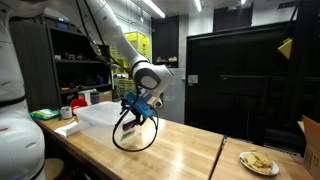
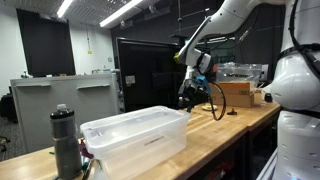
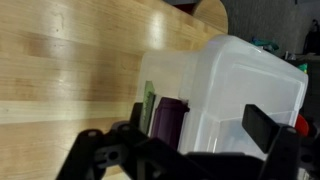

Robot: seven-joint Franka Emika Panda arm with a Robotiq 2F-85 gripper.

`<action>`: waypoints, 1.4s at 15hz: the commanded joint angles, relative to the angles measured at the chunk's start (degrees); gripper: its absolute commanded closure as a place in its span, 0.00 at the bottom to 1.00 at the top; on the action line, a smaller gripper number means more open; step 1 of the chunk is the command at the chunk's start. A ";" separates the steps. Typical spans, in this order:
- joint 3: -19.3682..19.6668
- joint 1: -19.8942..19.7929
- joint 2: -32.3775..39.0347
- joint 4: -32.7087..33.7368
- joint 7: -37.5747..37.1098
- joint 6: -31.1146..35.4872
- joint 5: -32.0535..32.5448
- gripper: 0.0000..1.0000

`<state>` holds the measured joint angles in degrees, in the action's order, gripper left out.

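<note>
My gripper [image 1: 133, 108] hangs over the wooden table [image 1: 180, 150], just beside a clear plastic bin [image 1: 98, 116]. It also shows in an exterior view [image 2: 190, 97]. In the wrist view the two dark fingers [image 3: 200, 128] stand wide apart with nothing between them. Below them lie the bin [image 3: 250, 85], a dark purple bottle [image 3: 167, 120] lying against its wall, and a thin green object [image 3: 150, 103] beside the bottle. A black cable loop [image 1: 135, 138] hangs from the wrist, close to the tabletop.
The bin [image 2: 135, 140] and the dark bottle [image 2: 65, 140] are at one end of the table. A plate with food [image 1: 258, 162] and a cardboard box [image 1: 311, 145] are at the opposite end. Shelves and a dark cabinet stand behind.
</note>
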<state>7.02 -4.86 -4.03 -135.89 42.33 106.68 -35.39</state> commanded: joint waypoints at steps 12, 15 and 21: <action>-0.05 -0.09 0.02 0.07 -0.02 -0.09 0.04 0.00; -0.05 -0.09 0.02 0.07 -0.02 -0.09 0.04 0.00; 0.36 -0.37 1.09 1.51 1.17 -2.29 -0.42 0.00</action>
<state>7.02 -4.86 -3.81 -135.85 42.46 106.61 -35.41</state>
